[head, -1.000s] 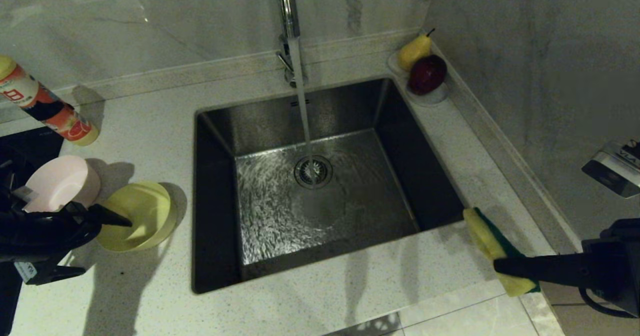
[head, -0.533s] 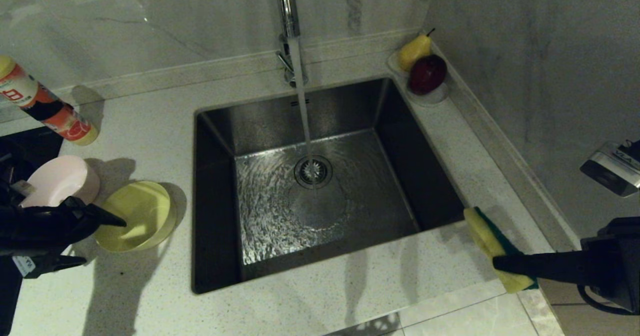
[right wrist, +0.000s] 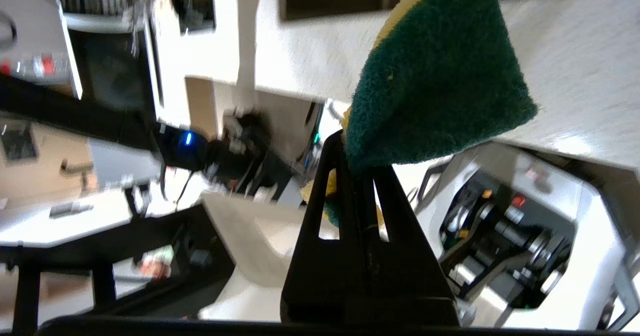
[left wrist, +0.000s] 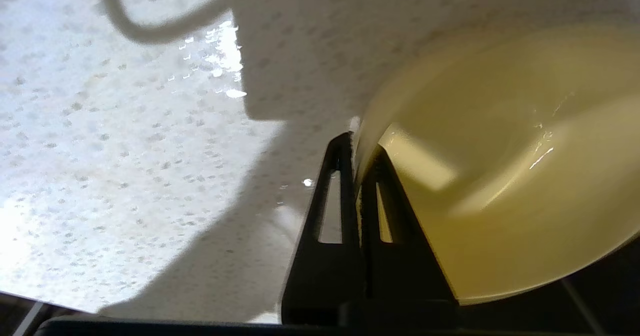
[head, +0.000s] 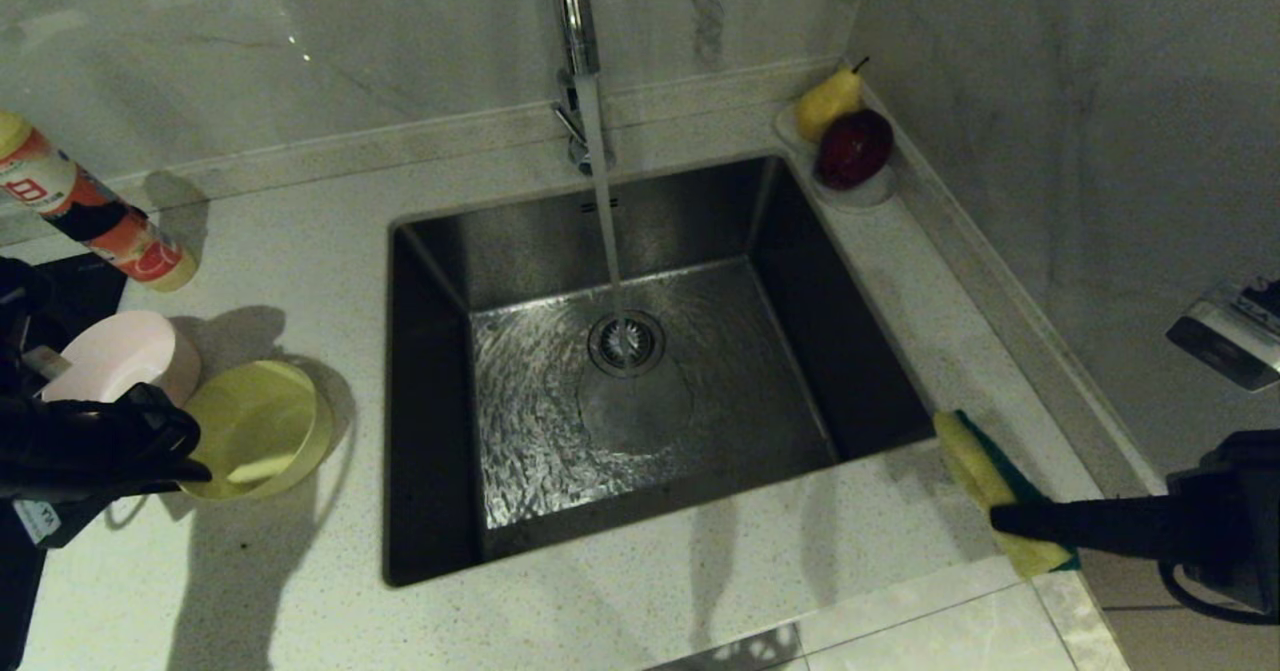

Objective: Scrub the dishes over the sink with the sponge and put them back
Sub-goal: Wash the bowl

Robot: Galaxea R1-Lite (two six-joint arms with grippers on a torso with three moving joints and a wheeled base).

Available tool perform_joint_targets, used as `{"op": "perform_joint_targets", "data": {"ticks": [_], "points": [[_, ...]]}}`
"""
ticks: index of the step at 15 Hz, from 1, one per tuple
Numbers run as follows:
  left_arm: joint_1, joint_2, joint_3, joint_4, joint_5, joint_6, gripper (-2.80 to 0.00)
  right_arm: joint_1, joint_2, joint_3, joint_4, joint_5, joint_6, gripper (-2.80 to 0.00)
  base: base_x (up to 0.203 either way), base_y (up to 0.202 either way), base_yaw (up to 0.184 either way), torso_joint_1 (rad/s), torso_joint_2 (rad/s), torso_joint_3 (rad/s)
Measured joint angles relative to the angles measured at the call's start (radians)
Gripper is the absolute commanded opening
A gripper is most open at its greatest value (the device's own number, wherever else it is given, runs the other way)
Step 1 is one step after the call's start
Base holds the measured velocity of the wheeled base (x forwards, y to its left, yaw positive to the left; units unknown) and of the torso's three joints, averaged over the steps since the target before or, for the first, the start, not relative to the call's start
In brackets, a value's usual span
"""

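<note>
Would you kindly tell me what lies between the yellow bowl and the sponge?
In the head view, the sink with running water lies between the yellow bowl and the sponge.

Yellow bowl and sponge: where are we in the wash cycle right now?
Early. Done: the right gripper is shut on the sponge beside the sink, and the tap is running. In hand: the left gripper is shut on the yellow bowl's rim, on the counter left of the sink. Left: scrubbing it over the sink, returning it, then the pink bowl. No blue bowl is in view.
</note>
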Motion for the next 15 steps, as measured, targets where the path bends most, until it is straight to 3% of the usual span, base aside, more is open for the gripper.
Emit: {"op": "perform_joint_targets", "data": {"ticks": [6,13,15], "points": [[-0.002,-0.004,-0.013,0.008,-0.005,-0.016,-2.80,-0.022,-0.017,-0.001,0.001,0.001,0.000,-2.80,0.000,0.000,0.000,0.000,0.00,0.000],[-0.036,-0.124,-0.215,0.122,-0.029,-0.087,-2.80,-0.022,-0.020,0.019,0.000,0.002,0.000,-2.80,0.000,0.000,0.000,0.000,0.00,0.000],[-0.090,-0.129,-0.247,0.122,-0.022,-0.085,-2.80,-0.021,-0.019,0.022,0.000,0.006,0.000,-2.80,0.000,0.000,0.000,0.000,0.00,0.000]]}}
